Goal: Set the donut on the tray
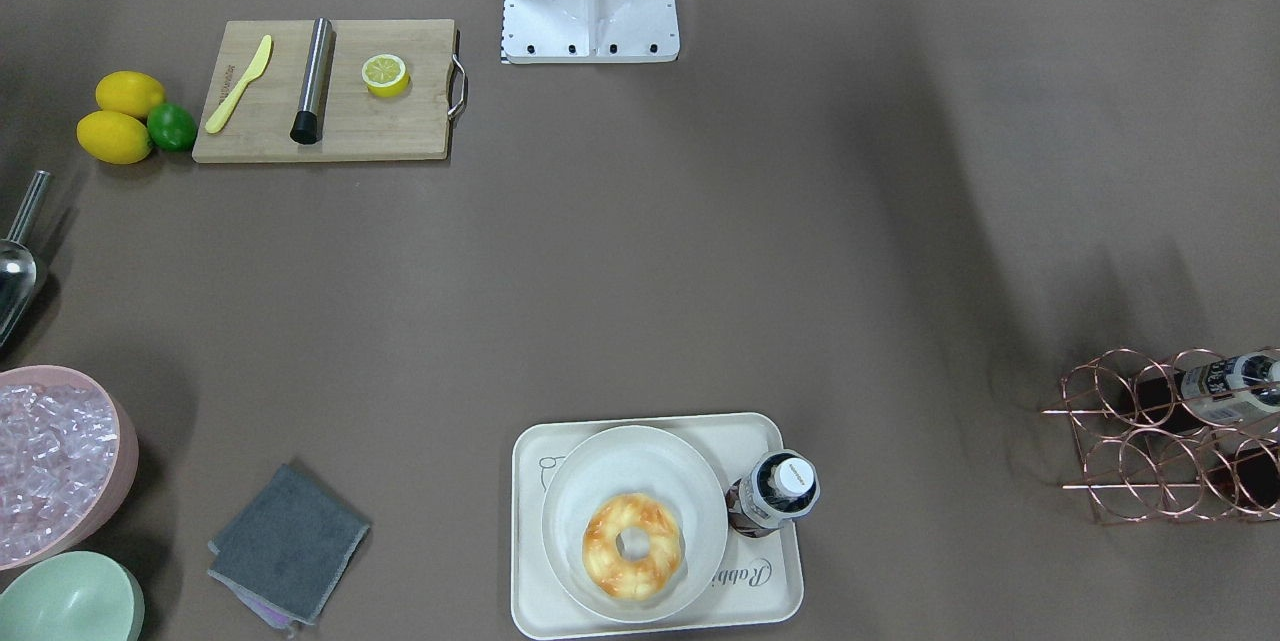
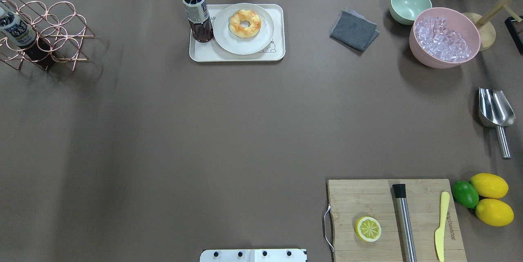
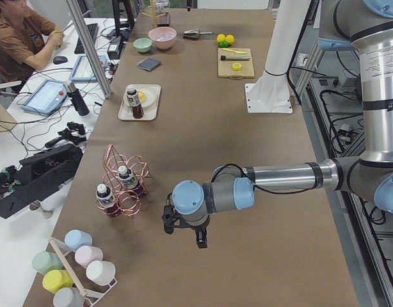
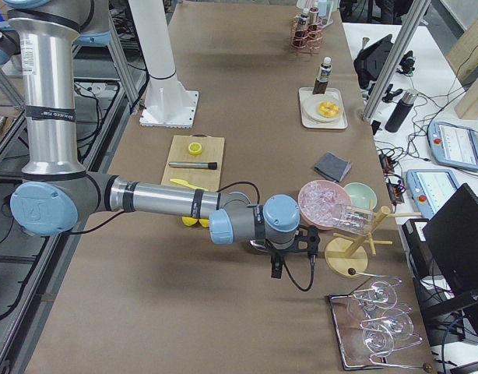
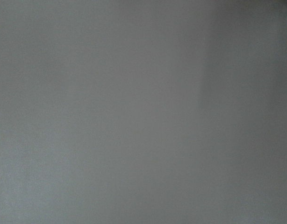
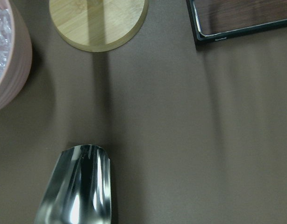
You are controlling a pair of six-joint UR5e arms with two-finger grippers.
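Observation:
The golden-orange donut [image 1: 633,546] lies on a round off-white plate [image 1: 620,466], which sits on the cream-white tray [image 1: 770,591] at the table's far edge from the robot. Both also show in the overhead view, the donut [image 2: 245,23] and the tray [image 2: 278,55]. My left gripper [image 3: 184,235] shows only in the exterior left view, hovering over bare table near the wire rack, far from the tray. My right gripper [image 4: 293,269] shows only in the exterior right view, near the pink bowl. I cannot tell whether either is open or shut.
A dark drink bottle [image 2: 197,12] stands on the tray beside the plate. A copper wire rack [image 2: 41,29] holds a bottle. A grey cloth [image 2: 353,30], green bowl [image 2: 410,4], pink bowl of ice [image 2: 444,41], metal scoop [image 2: 495,110] and cutting board [image 2: 392,217] are also there.

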